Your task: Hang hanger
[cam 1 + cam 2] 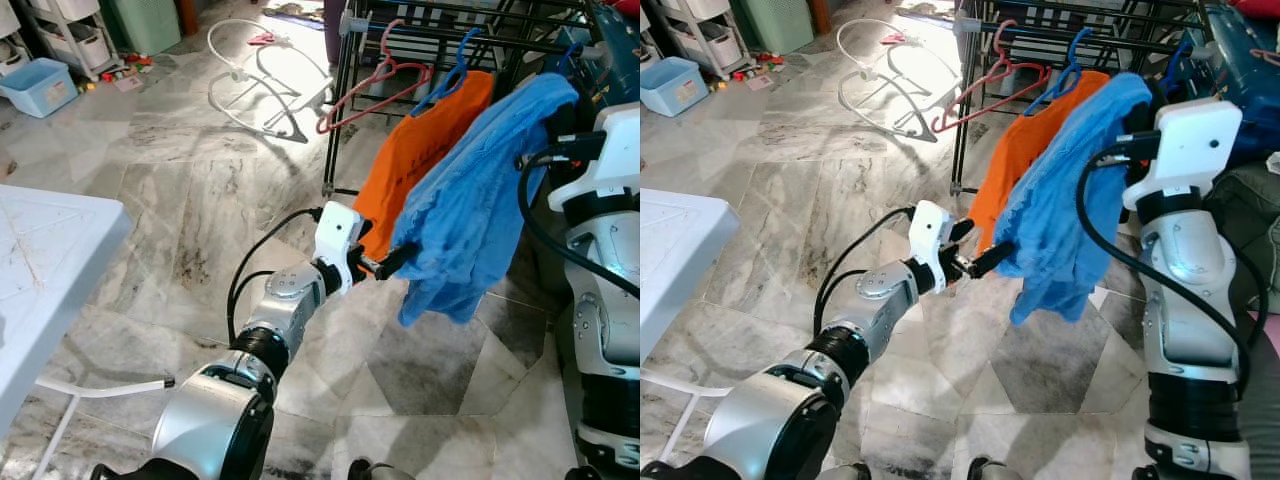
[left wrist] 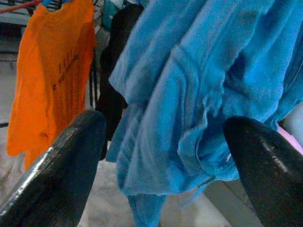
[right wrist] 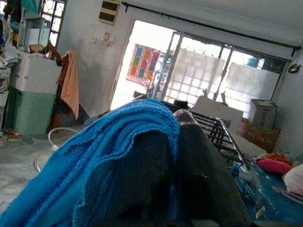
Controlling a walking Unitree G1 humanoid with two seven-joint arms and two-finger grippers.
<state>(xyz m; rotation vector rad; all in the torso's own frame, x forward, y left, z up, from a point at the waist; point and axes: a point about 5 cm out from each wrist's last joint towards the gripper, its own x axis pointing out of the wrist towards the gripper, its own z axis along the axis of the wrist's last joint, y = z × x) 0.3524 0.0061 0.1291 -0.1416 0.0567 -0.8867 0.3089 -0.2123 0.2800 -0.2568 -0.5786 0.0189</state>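
— How many garments are you counting at the rack?

— Two in front. One orange shirt (image 1: 415,165) is hanging on a blue hanger (image 1: 447,82) hooked over the black drying rack (image 1: 440,30). One blue garment (image 1: 470,205) is draping beside it, overlapping the orange one on the robot's right side. A dark piece of cloth (image 2: 113,71) is showing between them in the left wrist view; I cannot tell what it is.

— And hangers?

— Three that I can make out: the blue one carrying the orange shirt, one bare pink hanger (image 1: 375,85) hanging from the rack rail just to the left of it, and a second blue one on the rack to the right. Whether the blue garment is sitting on a hanger of its own, I cannot tell; the cloth is covering too much.

— The arms?

— Two, both raised. The left gripper (image 1: 388,264) is reaching forward at the lower edge of the blue garment, its two black fingers (image 2: 61,170) standing apart with the cloth hanging just beyond them, nothing clamped. The right gripper (image 3: 170,175) is up at the top of the blue garment, the cloth lying draped over its fingers; whether they are pinching or spread, I cannot tell.

— Anything else on the floor?

— One white table (image 1: 50,260) at the robot's left, one pale blue bin (image 1: 38,85) far left, one white tubular frame (image 1: 265,75) lying on the marble tiles.
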